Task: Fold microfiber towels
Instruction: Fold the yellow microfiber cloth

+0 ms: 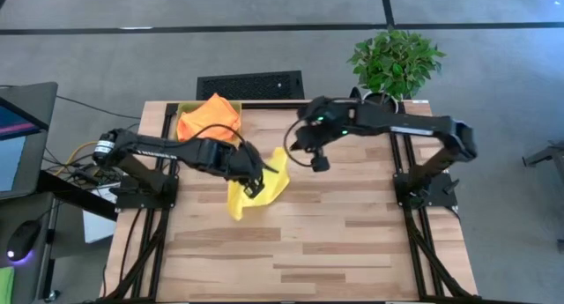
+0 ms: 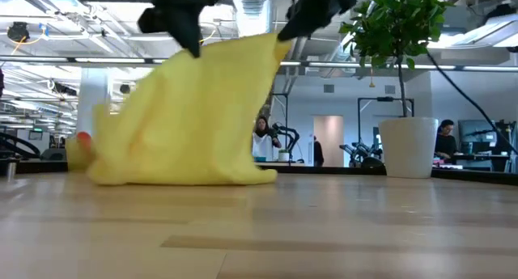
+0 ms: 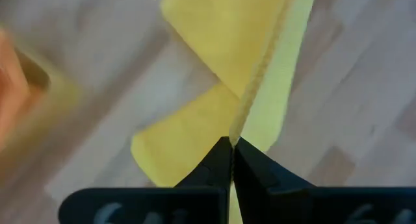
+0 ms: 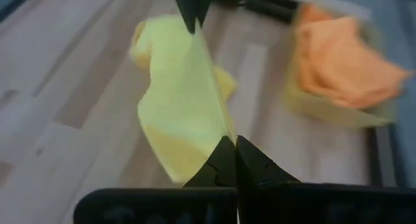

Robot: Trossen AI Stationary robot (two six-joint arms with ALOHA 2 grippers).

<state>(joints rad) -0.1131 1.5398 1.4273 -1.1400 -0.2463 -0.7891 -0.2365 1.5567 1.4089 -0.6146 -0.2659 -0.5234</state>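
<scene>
High view, yellow towel (image 1: 256, 191) pinched between left hand (image 1: 256, 187), right hand (image 1: 289, 151)

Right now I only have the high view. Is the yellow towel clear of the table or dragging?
Observer: Dragging. The low view shows the yellow towel hanging like a sheet, with its lower edge bunched on the table.
Operator: Is the left end effector actually gripping?
Observer: Yes. In its wrist view the left end effector is shut on an edge of the cloth.
Operator: And the right?
Observer: The right end effector is shut on the towel's edge too, and the cloth stretches away from its tips.
</scene>
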